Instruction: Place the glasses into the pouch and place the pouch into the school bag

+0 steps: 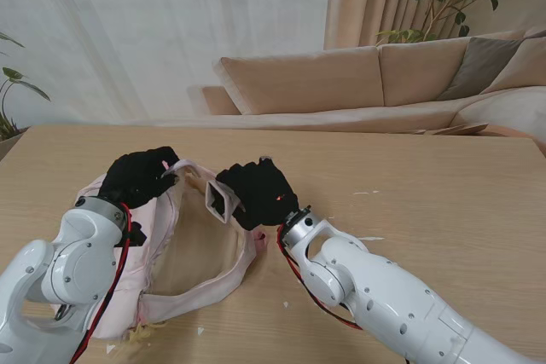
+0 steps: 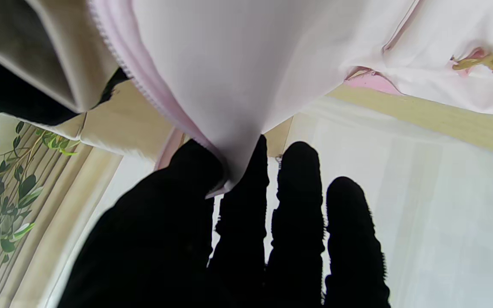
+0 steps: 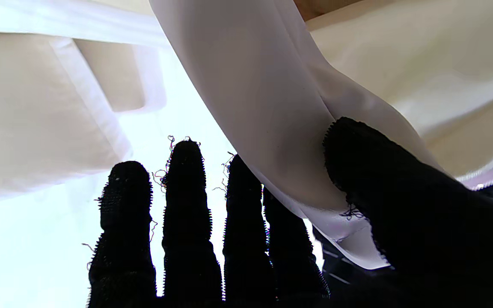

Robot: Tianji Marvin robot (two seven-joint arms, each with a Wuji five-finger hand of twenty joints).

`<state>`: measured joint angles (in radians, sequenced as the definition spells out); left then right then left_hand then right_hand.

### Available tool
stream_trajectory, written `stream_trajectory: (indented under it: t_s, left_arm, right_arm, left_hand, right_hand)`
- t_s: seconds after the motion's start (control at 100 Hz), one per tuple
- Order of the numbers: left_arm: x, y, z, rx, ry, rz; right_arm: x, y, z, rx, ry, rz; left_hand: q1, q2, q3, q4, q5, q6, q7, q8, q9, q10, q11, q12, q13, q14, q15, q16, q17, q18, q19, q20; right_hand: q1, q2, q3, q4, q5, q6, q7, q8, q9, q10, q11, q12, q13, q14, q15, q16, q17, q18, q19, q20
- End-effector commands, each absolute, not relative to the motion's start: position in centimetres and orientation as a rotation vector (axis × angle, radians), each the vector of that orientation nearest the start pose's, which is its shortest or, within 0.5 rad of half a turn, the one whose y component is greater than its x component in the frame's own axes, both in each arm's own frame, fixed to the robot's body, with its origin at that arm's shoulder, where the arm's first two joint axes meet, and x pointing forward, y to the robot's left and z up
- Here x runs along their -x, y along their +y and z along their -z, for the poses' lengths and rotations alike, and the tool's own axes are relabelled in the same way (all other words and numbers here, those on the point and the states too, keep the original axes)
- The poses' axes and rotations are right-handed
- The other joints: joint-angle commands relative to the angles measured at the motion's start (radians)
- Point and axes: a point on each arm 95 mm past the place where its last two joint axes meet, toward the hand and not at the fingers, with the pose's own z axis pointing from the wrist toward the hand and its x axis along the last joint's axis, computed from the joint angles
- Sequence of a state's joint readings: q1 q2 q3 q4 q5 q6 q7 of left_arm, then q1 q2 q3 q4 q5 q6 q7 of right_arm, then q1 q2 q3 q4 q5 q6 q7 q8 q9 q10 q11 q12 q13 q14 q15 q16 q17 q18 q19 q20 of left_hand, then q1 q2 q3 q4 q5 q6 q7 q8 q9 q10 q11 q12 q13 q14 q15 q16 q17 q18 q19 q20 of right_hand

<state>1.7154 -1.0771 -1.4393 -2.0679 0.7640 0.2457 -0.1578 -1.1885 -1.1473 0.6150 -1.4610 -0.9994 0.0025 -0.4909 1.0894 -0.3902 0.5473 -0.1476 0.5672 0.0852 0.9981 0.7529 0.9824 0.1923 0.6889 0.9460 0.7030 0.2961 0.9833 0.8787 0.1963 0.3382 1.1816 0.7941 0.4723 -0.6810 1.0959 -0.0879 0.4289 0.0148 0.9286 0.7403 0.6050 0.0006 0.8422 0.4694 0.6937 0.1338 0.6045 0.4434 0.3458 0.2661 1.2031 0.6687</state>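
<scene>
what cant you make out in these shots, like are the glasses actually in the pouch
- Glasses: not seen in any view. The pouch in the right hand shows only some of its dark inside, so its contents are unknown.
- School bag interior: stand view shows the held-open mouth, but the left hand and arm cover its left side.
- Right wrist view: backlit, washed out; white fabric fills it.
- Left wrist view: pink bag fabric blocks the table.

The school bag (image 1: 200, 274) lies on the tabletop (image 1: 426, 176) at the left, mouth open. The left robot hand (image 1: 136, 178) sits at its far left rim, the right robot hand (image 1: 256, 193) at its right rim, a sofa (image 1: 358, 83) behind the tabletop
</scene>
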Motion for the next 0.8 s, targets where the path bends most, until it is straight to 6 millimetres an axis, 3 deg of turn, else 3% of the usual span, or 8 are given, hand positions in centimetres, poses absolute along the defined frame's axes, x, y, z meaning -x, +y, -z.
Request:
stream_trajectory:
  t_s: [0.0, 0.39, 0.79]
  left_arm:
    - [-36.6, 1.9, 18.7, 1.414, 1.150, 1.628]
    - [-36.4, 1.7, 17.9, 1.392, 1.164, 1.657]
    - [-36.6, 1.3, 17.9, 1.380, 1.250, 1.648]
  right_arm:
    - [-39.9, 18.2, 28.8, -0.603, 1.455, -2.002]
    - [-41.1, 22.9, 31.0, -0.503, 1.616, -2.062]
    - [-42.9, 26.1, 32.4, -0.402, 1.826, -2.071]
  left_hand:
    - [0.051, -0.017, 0.051, 0.005, 0.065, -0.063, 0.070, 0.066, 0.012, -0.006, 0.039, 0.020, 0.010, 0.017, 0.024, 0.028, -0.003, 0.018, 0.029, 0.019]
    - [0.049, -0.015, 0.057, 0.003, 0.069, -0.065, 0.065, 0.085, 0.011, -0.012, 0.040, 0.027, 0.010, 0.017, 0.023, 0.032, -0.001, 0.019, 0.030, 0.019]
    - [0.047, -0.012, 0.059, 0.003, 0.071, -0.070, 0.057, 0.103, 0.010, -0.011, 0.039, 0.032, 0.012, 0.015, 0.021, 0.035, -0.001, 0.019, 0.030, 0.019]
  right_hand:
    - [0.041, 0.006, 0.059, -0.010, 0.014, -0.042, 0.039, -0.007, 0.030, -0.017, -0.007, -0.002, 0.018, -0.026, -0.017, 0.003, 0.002, 0.005, 0.015, 0.002]
    - [0.032, 0.008, 0.060, -0.010, 0.010, -0.046, 0.045, -0.012, 0.030, -0.022, -0.007, -0.003, 0.018, -0.031, -0.020, 0.002, 0.005, 0.000, 0.015, -0.001]
    - [0.029, 0.013, 0.057, -0.008, 0.006, -0.056, 0.045, -0.013, 0.027, -0.032, -0.010, -0.003, 0.016, -0.041, -0.024, 0.000, 0.005, -0.007, 0.012, -0.004]
